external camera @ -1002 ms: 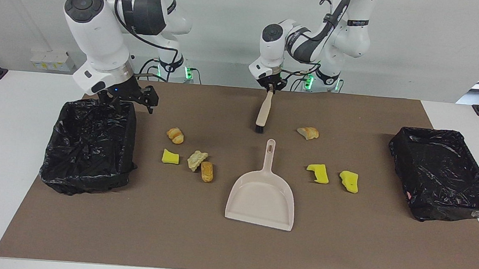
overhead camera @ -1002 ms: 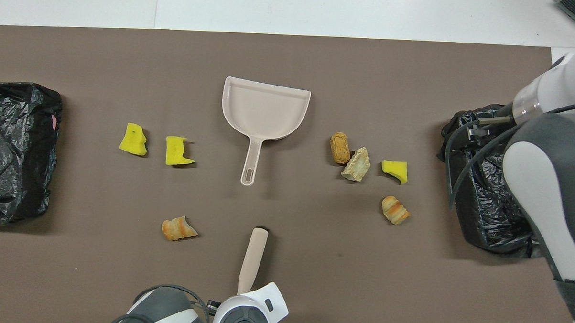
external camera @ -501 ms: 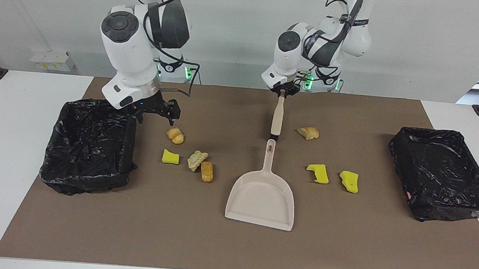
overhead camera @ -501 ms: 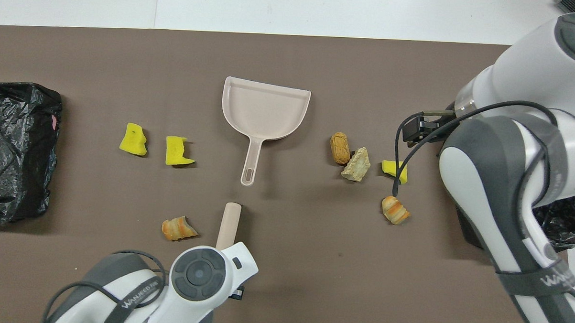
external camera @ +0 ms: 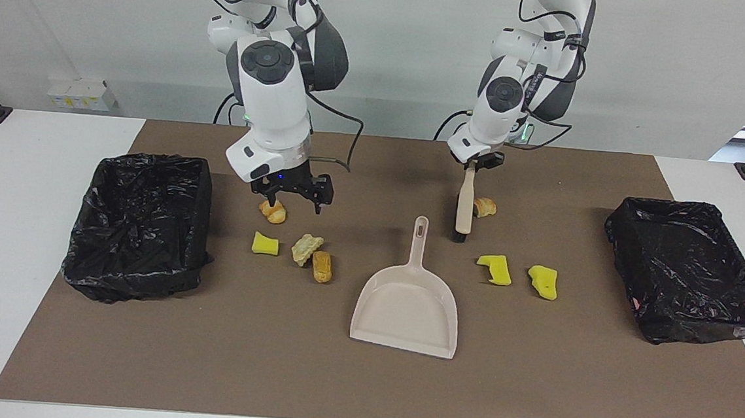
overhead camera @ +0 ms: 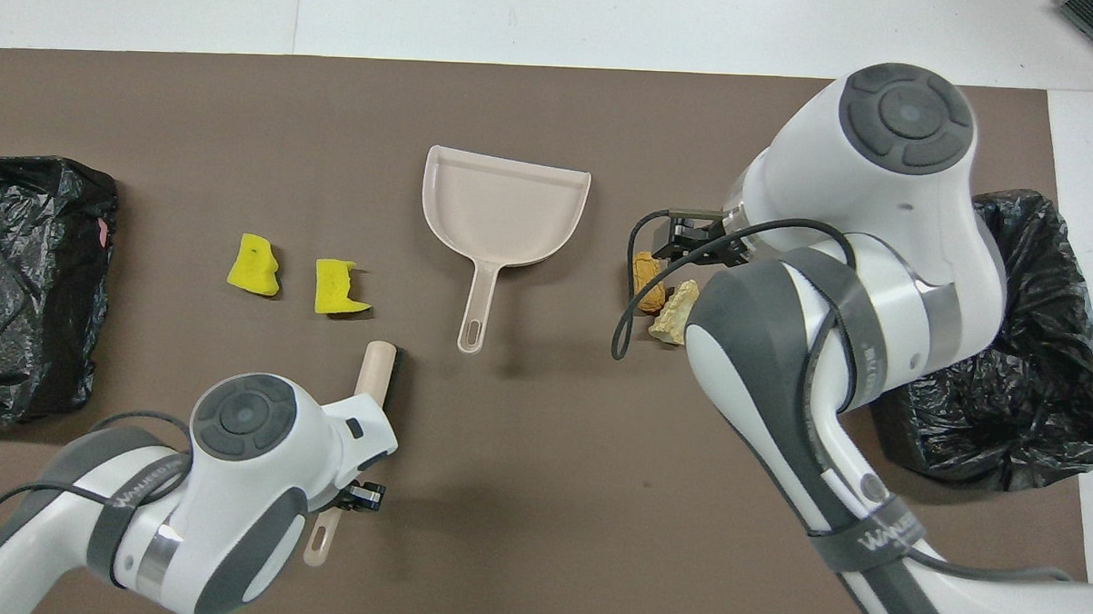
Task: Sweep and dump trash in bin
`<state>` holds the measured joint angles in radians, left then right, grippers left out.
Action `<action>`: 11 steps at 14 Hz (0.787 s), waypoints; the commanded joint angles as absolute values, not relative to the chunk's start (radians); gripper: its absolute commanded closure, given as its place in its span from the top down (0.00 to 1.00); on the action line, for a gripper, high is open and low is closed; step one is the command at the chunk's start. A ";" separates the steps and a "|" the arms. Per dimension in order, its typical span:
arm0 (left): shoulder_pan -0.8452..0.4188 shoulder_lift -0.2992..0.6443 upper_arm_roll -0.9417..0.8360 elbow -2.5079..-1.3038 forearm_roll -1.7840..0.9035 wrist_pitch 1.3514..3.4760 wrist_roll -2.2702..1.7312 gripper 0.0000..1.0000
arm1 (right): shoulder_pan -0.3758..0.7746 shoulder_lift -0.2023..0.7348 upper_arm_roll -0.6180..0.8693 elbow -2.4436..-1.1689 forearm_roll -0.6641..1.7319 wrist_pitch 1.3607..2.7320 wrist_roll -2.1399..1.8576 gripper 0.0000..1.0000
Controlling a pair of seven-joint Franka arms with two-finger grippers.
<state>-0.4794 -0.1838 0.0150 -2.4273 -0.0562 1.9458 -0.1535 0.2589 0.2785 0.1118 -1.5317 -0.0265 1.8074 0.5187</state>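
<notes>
- Both arms had swung out over the mat since the earlier frame: the right gripper point(external camera: 291, 198) had left the bin point(external camera: 140, 225) at its own end, and the left gripper point(external camera: 476, 162) had carried the brush point(external camera: 464, 205) toward the left arm's end of the table.
- Right gripper hung with jaws open over the peanut-shaped and pale lumps.
- Left gripper was clamped on the brush handle, bristles near the mat, just beside a bread lump point(external camera: 485, 208).
- Trash lay loose on the mat: four pieces point(external camera: 304, 249) on one side of the dustpan point(external camera: 407, 303), two yellow sponge bits point(external camera: 517, 274) on the other.
- A second bin point(external camera: 689, 269) stood at the left arm's end.
</notes>
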 commanded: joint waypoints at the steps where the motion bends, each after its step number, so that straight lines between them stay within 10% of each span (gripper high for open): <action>1: -0.375 -0.100 0.003 -2.320 -0.002 1.930 -0.054 0.00 | 0.326 0.327 0.118 -1.508 -0.034 1.859 0.661 1.00; 11: -0.201 0.110 0.008 -1.872 0.243 1.865 0.479 0.00 | 0.574 0.572 0.106 -1.379 -0.097 2.055 1.028 1.00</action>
<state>-0.2190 0.0361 0.0178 -1.9702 0.1501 1.8687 0.3321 0.5660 0.5163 0.1082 -1.4413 -0.0655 2.0433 1.0030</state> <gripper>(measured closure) 0.736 0.000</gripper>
